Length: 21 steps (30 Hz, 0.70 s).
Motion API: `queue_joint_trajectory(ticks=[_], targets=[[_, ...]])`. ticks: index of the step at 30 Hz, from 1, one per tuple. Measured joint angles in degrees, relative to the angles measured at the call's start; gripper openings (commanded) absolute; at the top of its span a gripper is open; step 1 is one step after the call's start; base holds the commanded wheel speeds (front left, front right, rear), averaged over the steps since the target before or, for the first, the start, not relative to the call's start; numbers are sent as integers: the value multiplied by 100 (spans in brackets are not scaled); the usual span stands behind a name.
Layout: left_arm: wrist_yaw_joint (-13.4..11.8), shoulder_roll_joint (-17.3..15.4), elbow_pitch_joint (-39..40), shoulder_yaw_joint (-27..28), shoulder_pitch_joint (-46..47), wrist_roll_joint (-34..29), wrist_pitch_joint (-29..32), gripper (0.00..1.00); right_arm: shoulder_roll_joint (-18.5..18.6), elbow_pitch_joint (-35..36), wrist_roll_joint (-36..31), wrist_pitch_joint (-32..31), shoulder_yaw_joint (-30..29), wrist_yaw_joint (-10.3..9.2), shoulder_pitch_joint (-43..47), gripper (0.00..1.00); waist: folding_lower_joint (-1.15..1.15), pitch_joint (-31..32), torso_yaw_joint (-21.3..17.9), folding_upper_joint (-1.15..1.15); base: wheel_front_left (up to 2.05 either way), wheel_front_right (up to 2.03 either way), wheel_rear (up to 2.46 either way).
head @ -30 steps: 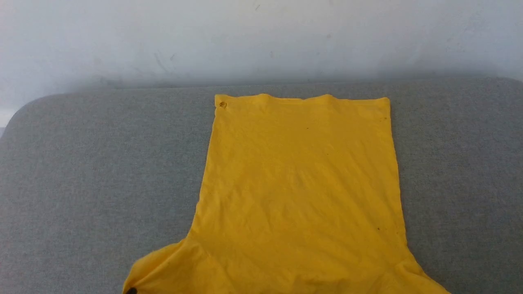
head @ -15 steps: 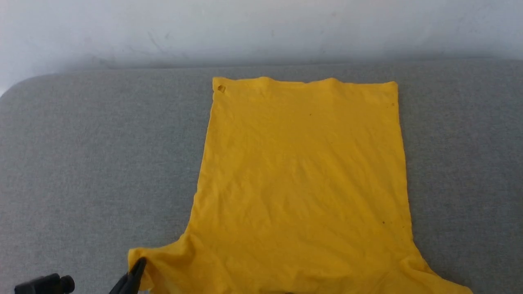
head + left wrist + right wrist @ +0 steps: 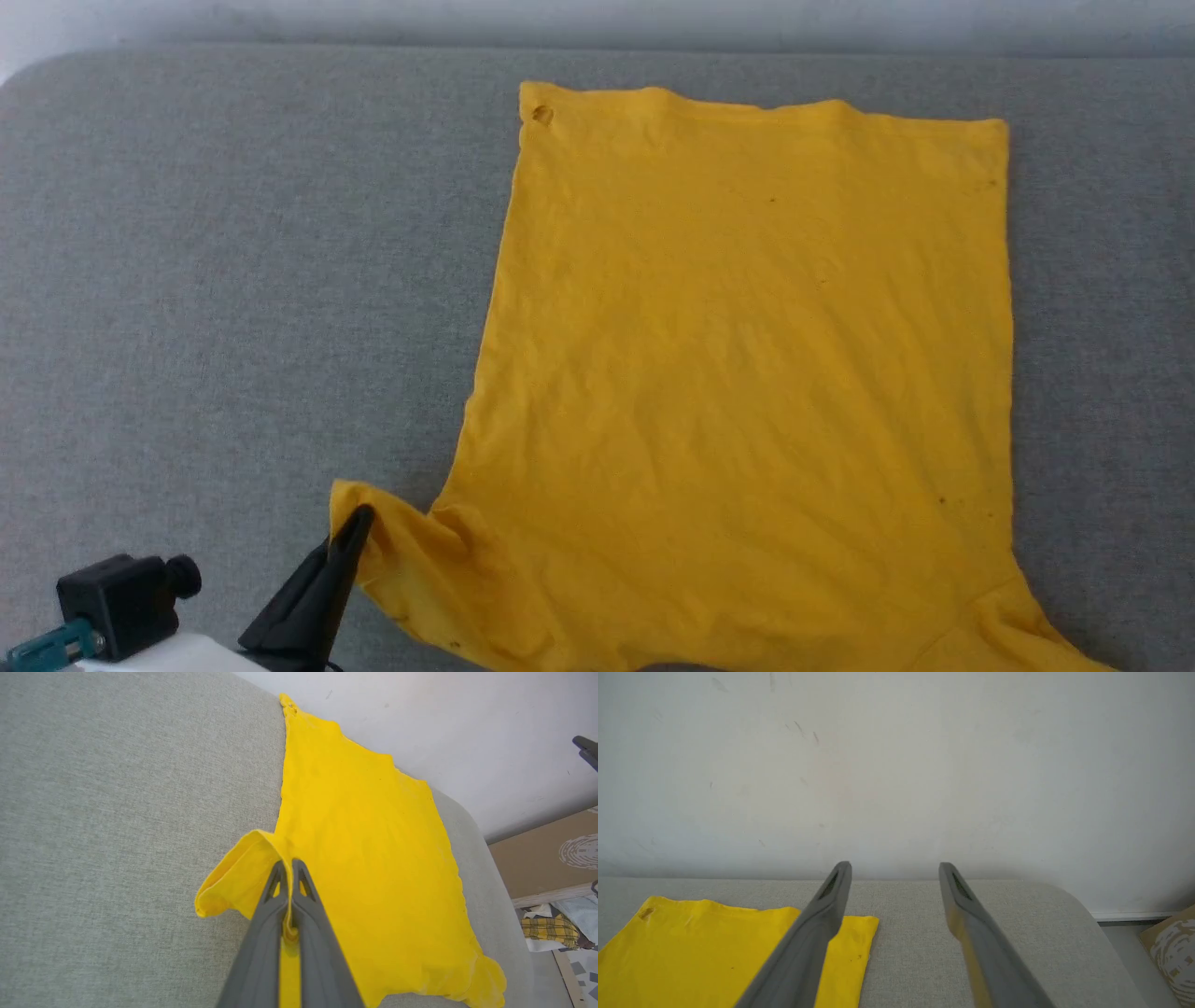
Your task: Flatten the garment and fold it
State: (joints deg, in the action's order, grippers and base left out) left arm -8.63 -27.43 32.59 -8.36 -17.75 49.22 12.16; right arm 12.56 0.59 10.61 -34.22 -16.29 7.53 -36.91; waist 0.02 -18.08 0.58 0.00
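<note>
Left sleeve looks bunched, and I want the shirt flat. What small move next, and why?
Probably draw the left gripper outward, away from the rest of the shirt. It is shut on the sleeve, which curls up off the grey surface, while the rest lies nearly flat. The right gripper is open, holding nothing.

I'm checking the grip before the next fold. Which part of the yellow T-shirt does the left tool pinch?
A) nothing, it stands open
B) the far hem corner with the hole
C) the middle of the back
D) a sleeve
D: the left tool is shut on the raised, looped sleeve of the T-shirt.
</note>
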Motion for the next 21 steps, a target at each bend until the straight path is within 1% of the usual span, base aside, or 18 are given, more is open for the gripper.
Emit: queue_joint_trajectory(ticks=[6,9,14,17,21], targets=[[104,10,0,-120,319,-53,-16,0,-33,-976,-488,-132,-93,0,-604,100,0,-482,228,0,0,0,0],[156,24,-42,-156,454,-88,-59,0,-147,-1289,-766,-338,-332,1,-770,100,0,-727,341,0,0,0,0],[250,38,-159,-221,664,-110,-112,0,-261,-1547,-1210,-545,-578,1,-804,100,0,-1069,536,0,0,0,0],[286,57,-207,-253,762,-146,-120,0,-344,-1638,-1332,-592,-748,0,-836,100,-1,-1217,655,0,0,0,0],[310,71,-244,-278,794,-161,-160,0,-419,-1713,-1481,-568,-816,1,-874,100,-1,-1378,776,0,0,0,0]])
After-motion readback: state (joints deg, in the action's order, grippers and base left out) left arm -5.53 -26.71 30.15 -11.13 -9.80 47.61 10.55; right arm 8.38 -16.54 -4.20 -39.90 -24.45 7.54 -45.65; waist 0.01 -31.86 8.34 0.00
